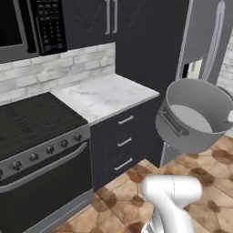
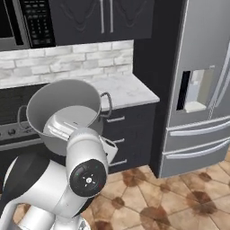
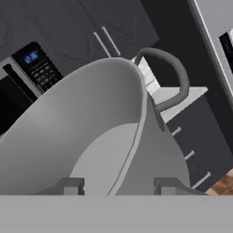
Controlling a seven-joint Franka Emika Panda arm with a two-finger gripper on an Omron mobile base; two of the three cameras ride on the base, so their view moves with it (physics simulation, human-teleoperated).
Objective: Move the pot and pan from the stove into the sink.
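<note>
Dull matte grey stockpot (image 1: 195, 116), cylindrical and straight-sided, lifted clear of the black gas cooktop (image 1: 32, 120) and carried in the air to the right of it, out past the white marble counter (image 1: 104, 95) and above the brown tiled floor (image 1: 127, 200). Tilted toward the camera, mouth open to view, inside bare. Held by the rim: two-finger gripper (image 3: 118, 186) half open, one finger tip inside the wall and the other outside, wall pinched between. Probably chosen because a thin rim fits between the fingers where the wide body would not; tilt most likely from the pot's weight hanging off a single grip point. One loop side handle (image 3: 170, 77) sticking out on the far side of the rim, away from the gripper.

From the right base camera, same pot hanging in front of the cooktop's knob row, hiding part of the grates. Steel refrigerator (image 2: 200, 90) standing further right of the cooktop, beyond the dark drawer cabinet (image 2: 128, 134).

Judged as mid-carry of the first item. Risk: slipping or swinging of the tilted pot under a rim-only grip.
</note>
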